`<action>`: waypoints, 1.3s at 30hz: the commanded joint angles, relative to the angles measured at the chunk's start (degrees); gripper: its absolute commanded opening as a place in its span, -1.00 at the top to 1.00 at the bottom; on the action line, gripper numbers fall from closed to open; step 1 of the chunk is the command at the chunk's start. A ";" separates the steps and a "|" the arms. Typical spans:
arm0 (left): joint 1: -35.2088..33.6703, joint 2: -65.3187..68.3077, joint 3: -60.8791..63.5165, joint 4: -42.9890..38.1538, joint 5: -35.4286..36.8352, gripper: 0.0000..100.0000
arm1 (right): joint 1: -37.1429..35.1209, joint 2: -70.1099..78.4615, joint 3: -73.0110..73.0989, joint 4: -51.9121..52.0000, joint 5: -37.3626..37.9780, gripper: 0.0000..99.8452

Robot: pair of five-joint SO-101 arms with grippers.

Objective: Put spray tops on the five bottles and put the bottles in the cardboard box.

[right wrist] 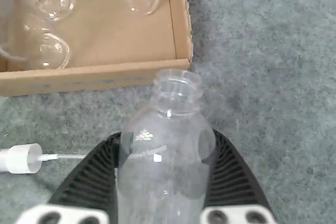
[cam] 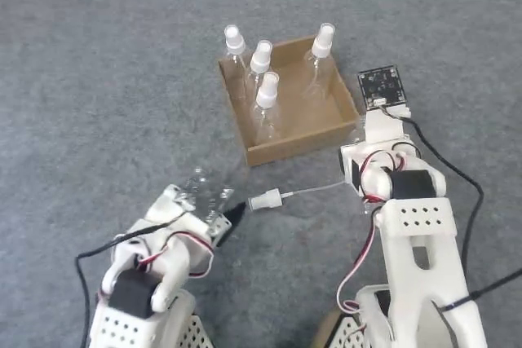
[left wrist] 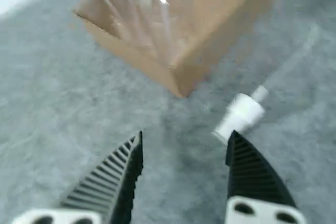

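My right gripper (right wrist: 167, 137) is shut on a clear bottle (right wrist: 168, 145) that has no cap; its open neck points toward the cardboard box (right wrist: 94, 77). A loose white spray top (cam: 265, 199) lies on the grey table in front of the box (cam: 285, 148), its thin tube trailing toward my right arm (cam: 391, 177). My left gripper (left wrist: 186, 140) is open just short of the spray top (left wrist: 242, 114), which lies beside one fingertip (left wrist: 236, 145). In the high view the left gripper (cam: 231, 216) sits close beside the cap. Several capped bottles (cam: 261, 59) stand in the box.
The grey carpet-like surface (cam: 98, 120) stretches wide to the left of the box. A near corner of the box (left wrist: 181, 85) faces my left gripper. Black cables trail from both wrists along the outer sides of the arms.
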 commanded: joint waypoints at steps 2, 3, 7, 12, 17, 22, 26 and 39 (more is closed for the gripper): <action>6.33 11.60 -4.00 -3.52 -0.44 0.52 | 1.01 -2.07 -0.53 -1.27 -0.53 0.93; 7.47 13.36 -4.35 -4.13 -0.44 0.52 | 1.01 -2.07 -0.53 -1.27 -0.53 0.93; 10.46 19.34 -4.44 -7.47 -0.18 0.52 | 1.01 -2.07 -0.53 -1.27 -0.53 0.93; 10.73 25.32 -4.44 -12.66 -0.18 0.52 | 1.01 -2.07 -0.53 -1.27 -0.44 0.93; 10.90 32.00 -4.44 -18.37 0.00 0.52 | 1.01 -2.07 -0.53 -1.27 -0.44 0.93; 10.90 39.82 -5.58 -23.65 0.09 0.52 | 1.01 -1.98 -0.53 -1.27 -0.18 0.93; 10.99 47.30 -9.01 -24.00 0.00 0.58 | 1.01 -1.98 -0.53 -1.27 -0.18 0.93; 13.19 70.95 -22.11 -24.09 0.00 0.59 | 1.01 -1.98 -0.53 -1.27 -0.09 0.93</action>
